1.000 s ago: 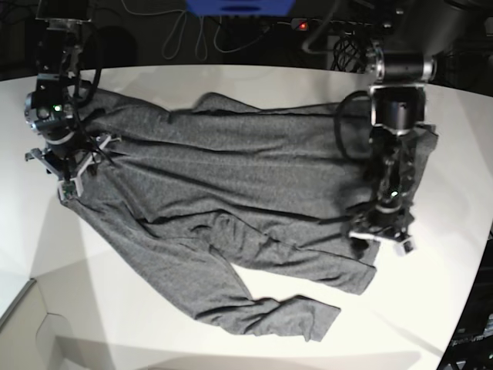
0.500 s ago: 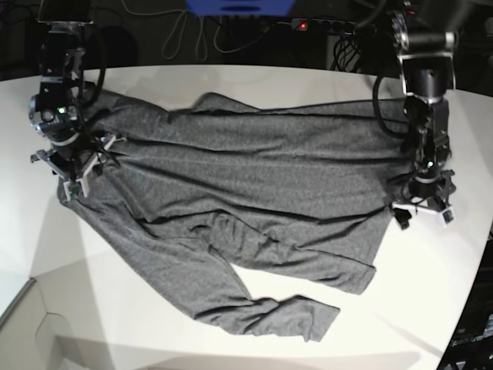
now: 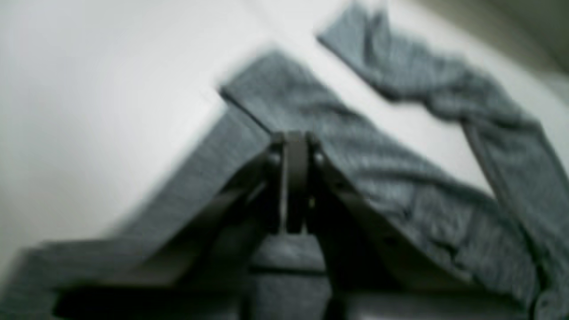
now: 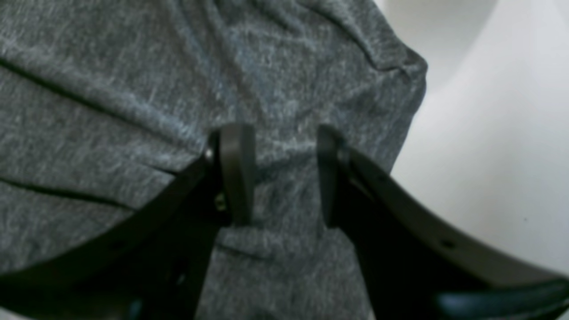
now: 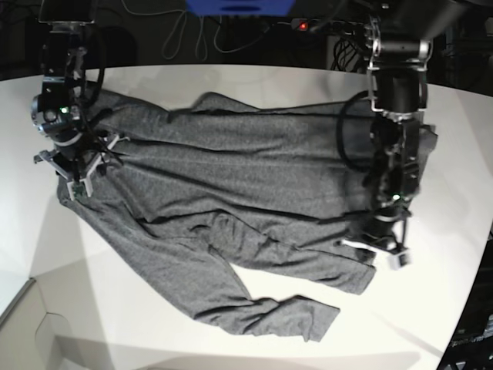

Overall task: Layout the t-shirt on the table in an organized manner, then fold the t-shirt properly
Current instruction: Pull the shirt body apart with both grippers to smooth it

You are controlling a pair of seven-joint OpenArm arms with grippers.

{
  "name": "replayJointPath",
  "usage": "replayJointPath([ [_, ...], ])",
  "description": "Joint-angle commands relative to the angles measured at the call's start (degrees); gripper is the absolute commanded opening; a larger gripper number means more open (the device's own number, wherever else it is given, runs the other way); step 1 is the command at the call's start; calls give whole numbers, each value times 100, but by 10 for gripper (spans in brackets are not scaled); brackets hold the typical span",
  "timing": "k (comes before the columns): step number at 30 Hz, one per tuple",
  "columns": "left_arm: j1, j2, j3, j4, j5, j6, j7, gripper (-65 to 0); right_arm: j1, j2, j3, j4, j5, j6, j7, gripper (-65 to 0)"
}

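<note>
Base view: the shirt [image 5: 231, 208] lies spread and rumpled across the white tabletop [image 5: 254, 77].
Left hand [image 5: 373, 245] has swung back from the bare tabletop onto the hem and pinched shut; right hand [image 5: 77, 166] stays half-open over the far edge.

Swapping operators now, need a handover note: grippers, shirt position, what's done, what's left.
Left gripper: shut, low over the t-shirt near its hem corner; whether cloth is pinched is too blurred to tell.
Right gripper: open, fingers straddling fabric at the opposite end, holding nothing.
T-shirt: spread across the table, wrinkled, one sleeve trailing toward the front edge.
Done: rough spread.
Left: flatten, straighten sleeves, all folds.
</note>
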Motion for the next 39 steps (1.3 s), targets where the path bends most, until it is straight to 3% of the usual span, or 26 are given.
replayJointPath([
  [1, -312, -63, 81, -150, 2, -3, -169, -636, 34, 76, 25, 90, 7, -13, 111, -416],
  [10, -787, -177, 248, -1909, -7, 6, -187, -650, 51, 85, 33, 98, -1, -13, 94, -416],
  [20, 224, -678, 46, -1223, -42, 23, -178, -650, 60, 94, 33, 90, -1, -13, 111, -416],
  [28, 910, -704, -1238, -484, -7, 14, -143, -650, 60, 85, 7, 63, -1, -13, 111, -415],
  [39, 971, -669, -1317, 70, -33, -12, -143, -646, 25, -108, -11, -77, 7, -13, 111, -416],
])
